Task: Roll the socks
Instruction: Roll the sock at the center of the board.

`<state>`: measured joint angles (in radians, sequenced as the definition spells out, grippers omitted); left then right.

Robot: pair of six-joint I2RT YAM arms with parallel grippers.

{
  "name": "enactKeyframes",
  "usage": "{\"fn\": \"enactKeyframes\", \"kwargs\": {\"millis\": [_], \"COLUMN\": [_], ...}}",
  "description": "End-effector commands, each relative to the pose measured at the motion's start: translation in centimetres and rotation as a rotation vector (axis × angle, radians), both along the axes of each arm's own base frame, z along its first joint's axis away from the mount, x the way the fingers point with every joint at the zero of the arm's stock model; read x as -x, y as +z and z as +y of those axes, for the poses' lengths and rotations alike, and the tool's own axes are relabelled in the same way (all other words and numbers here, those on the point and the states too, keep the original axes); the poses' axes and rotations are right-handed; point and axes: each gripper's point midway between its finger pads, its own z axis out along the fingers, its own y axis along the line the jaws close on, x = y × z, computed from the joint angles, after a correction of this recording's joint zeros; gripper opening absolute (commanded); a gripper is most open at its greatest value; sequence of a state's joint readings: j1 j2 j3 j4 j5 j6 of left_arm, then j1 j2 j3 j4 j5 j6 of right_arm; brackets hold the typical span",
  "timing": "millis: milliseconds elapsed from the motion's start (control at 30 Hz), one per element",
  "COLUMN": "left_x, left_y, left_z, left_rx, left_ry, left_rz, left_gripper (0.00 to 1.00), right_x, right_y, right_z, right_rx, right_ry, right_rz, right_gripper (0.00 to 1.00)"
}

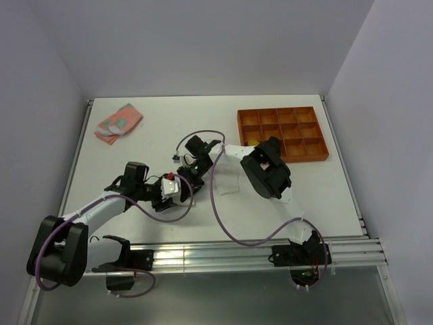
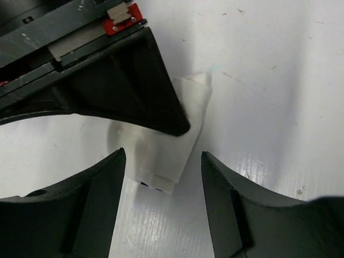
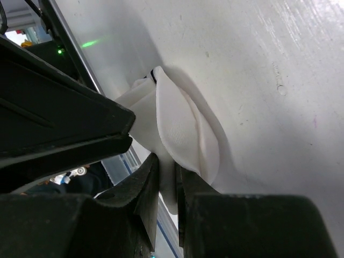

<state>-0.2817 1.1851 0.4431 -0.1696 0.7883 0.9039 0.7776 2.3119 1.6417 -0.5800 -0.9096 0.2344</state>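
Note:
A white sock [image 3: 185,134] lies bunched on the table, and my right gripper [image 3: 166,180] is shut on a fold of it at its near edge. The same sock [image 2: 172,148] shows in the left wrist view as a folded white strip with a cuffed end, between the tips of my left gripper [image 2: 161,164]. That gripper stands open, its fingers [image 2: 110,183] apart from the fabric on both sides. One black right-gripper finger [image 2: 140,91] presses down on the sock from above. From the top, both grippers [image 1: 184,184] meet mid-table and cover that sock. A pale flat sock [image 1: 229,180] lies just to their right.
An orange compartment tray [image 1: 312,150] stands at the back right, close behind the right arm's elbow. A folded pink and green patterned cloth [image 1: 118,122] lies at the back left. Purple cables loop over the table's front and the metal rail [image 1: 223,254].

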Motion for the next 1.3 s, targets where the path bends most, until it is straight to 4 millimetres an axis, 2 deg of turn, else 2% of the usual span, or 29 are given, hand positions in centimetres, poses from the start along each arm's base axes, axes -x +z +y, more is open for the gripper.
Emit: {"fn": "enactKeyframes", "kwargs": {"millis": [0, 333, 567, 667, 767, 900, 1033, 1100, 1133, 1167, 1200, 1233, 1267], "left_x": [-0.4, -1.5, -1.0, 0.0, 0.5, 0.5, 0.4, 0.6, 0.5, 0.5, 0.4, 1.1, 1.2], "left_y": [0.8, 0.2, -0.8, -1.3, -1.8, -2.3, -2.8, -3.1, -3.0, -3.0, -3.2, -3.2, -3.3], "left_z": [-1.1, -1.6, -1.4, -1.1, -0.8, -0.5, -0.4, -0.3, -0.3, -0.3, -0.3, -0.2, -0.2], "left_rx": [0.034, 0.019, -0.02, -0.05, -0.075, -0.105, -0.123, -0.134, -0.134, -0.137, -0.142, -0.146, -0.148], "left_ry": [-0.033, -0.007, -0.024, -0.052, -0.065, -0.051, -0.021, 0.005, 0.006, 0.009, 0.014, 0.006, 0.002], "left_rz": [-0.012, 0.12, 0.208, 0.257, 0.294, 0.348, 0.407, 0.456, 0.467, 0.482, 0.505, 0.548, 0.562], "left_gripper": [0.63, 0.52, 0.45, 0.43, 0.36, 0.21, 0.07, 0.02, 0.01, 0.0, 0.0, 0.01, 0.0], "right_x": [-0.1, 0.2, 0.1, 0.1, -0.2, -0.5, -1.0, -1.8, -1.4, -2.2, -2.5, -1.8, -2.7], "right_y": [-5.1, -5.8, -5.8, -5.4, -5.3, -5.2, -5.6, -4.5, -5.0, -4.8, -3.3, -3.8, -3.2], "right_z": [-1.7, -2.2, -2.6, -2.6, -2.5, -2.5, -3.4, -3.2, -4.0, -3.8, -3.6, -4.5, -4.2], "right_rx": [0.136, 0.153, 0.165, 0.164, 0.162, 0.168, 0.215, 0.196, 0.222, 0.21, 0.182, 0.197, 0.167], "right_ry": [-0.016, -0.026, -0.035, -0.037, -0.043, -0.073, -0.13, -0.171, -0.188, -0.217, -0.248, -0.261, -0.296], "right_rz": [-0.03, -0.038, -0.049, -0.059, -0.072, -0.09, -0.154, -0.212, -0.22, -0.269, -0.3, -0.3, -0.349], "right_gripper": [0.1, 0.09, 0.09, 0.09, 0.09, 0.1, 0.2, 0.24, 0.32, 0.36, 0.38, 0.44, 0.47]}}
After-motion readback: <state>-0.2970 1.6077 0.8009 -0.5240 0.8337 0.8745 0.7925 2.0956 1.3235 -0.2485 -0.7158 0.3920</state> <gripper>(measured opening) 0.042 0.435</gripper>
